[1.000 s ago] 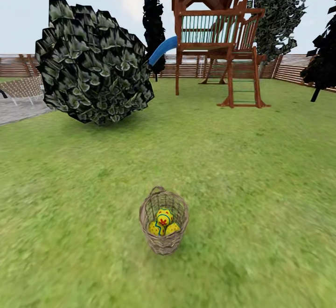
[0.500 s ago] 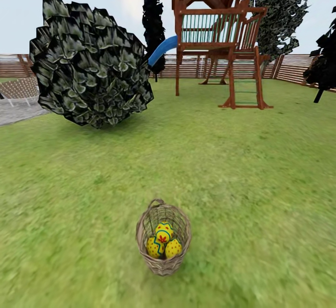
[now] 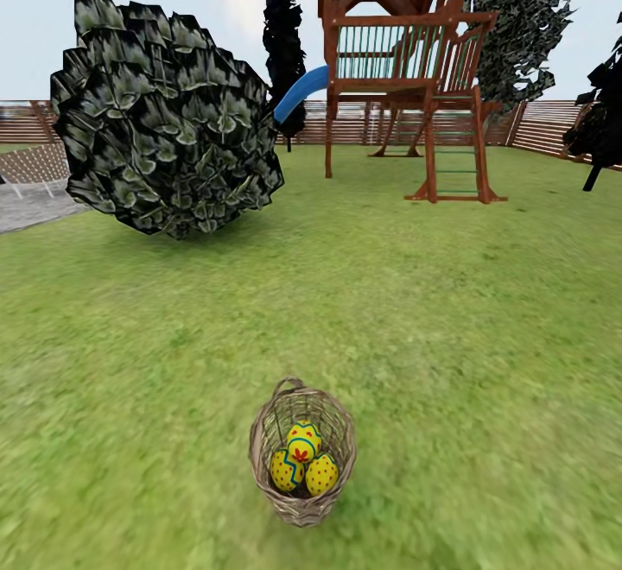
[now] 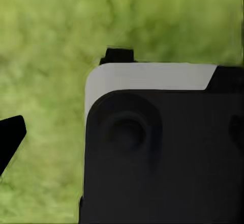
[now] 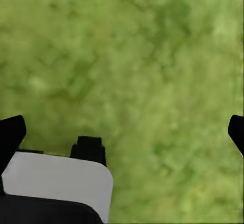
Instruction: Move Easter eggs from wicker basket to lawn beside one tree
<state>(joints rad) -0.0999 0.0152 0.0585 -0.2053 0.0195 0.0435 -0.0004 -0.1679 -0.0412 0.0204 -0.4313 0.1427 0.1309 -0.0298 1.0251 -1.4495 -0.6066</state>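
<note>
The right gripper [image 5: 122, 127] points down at the grass, its two dark fingers [image 5: 11, 135] spread wide, one at each edge of the right wrist view, nothing between them. Beneath it sits part of the robot's body [image 5: 58, 186], a white panel over black with a small dark block on top. On the left side, one dark fingertip [image 4: 10, 137] of the left gripper pokes into the frame; its partner shows only faintly against a large black and white housing [image 4: 162, 152].
</note>
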